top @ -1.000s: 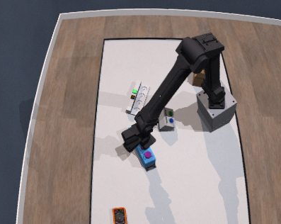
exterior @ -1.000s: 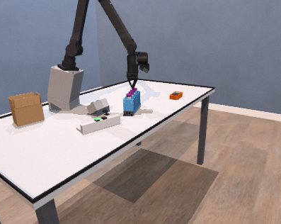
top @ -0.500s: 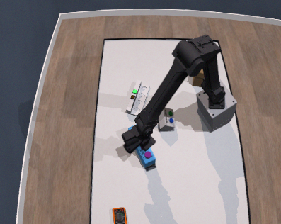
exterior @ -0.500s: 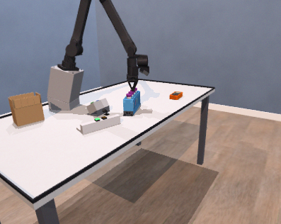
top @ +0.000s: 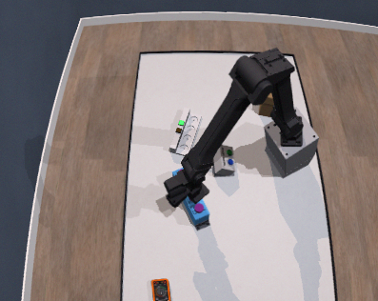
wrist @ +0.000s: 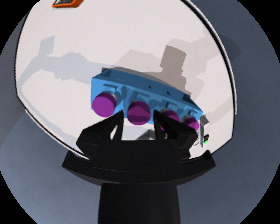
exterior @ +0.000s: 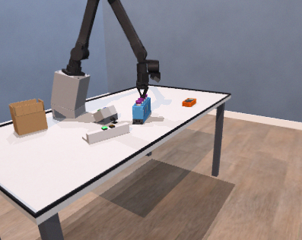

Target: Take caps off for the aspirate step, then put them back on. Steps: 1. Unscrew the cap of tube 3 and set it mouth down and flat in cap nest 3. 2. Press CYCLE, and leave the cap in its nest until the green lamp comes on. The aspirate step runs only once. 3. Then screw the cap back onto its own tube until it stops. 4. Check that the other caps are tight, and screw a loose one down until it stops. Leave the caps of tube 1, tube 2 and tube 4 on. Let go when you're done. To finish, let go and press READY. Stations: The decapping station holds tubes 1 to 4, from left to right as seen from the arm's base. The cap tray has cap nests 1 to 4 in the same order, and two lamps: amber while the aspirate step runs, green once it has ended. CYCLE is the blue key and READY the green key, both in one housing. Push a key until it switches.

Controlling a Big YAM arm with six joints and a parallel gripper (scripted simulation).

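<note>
Arm reaching from the grey pedestal base (top: 291, 151) at roughly 3 o'clock of the white mat, upper link raised steeply, long forearm slanting down toward 7 o'clock in the top view. Wrist bent so the gripper (exterior: 142, 93) points almost straight down, poised just over the far end of the blue decapping station (exterior: 141, 110) in the exterior view.

Fingers about half apart and empty, nothing pinched between them. In the wrist view, gripper (wrist: 139, 129) framing a gap, with the dark fingertips either side of one purple cap (wrist: 138, 113) in the row; touching or merely above, impossible to tell. All four purple caps apparently seated on their tubes along the station (wrist: 147, 92), though which tube number sits under the fingers cannot be read.

From above, only one purple cap (top: 198, 208) left uncovered by the arm, at the 5 o'clock end of the station (top: 196, 212).

Cap tray (top: 185, 132) lying at 11 o'clock of the station, well apart, its nests looking bare and a green lamp (top: 181, 122) lit. Key housing (top: 225, 161) between tray and base, green READY key (top: 229, 152) and blue CYCLE key (top: 230, 162) on top.

Cardboard box (exterior: 28, 116) near the base; orange meter (exterior: 189, 102) toward the table's far edge.
</note>
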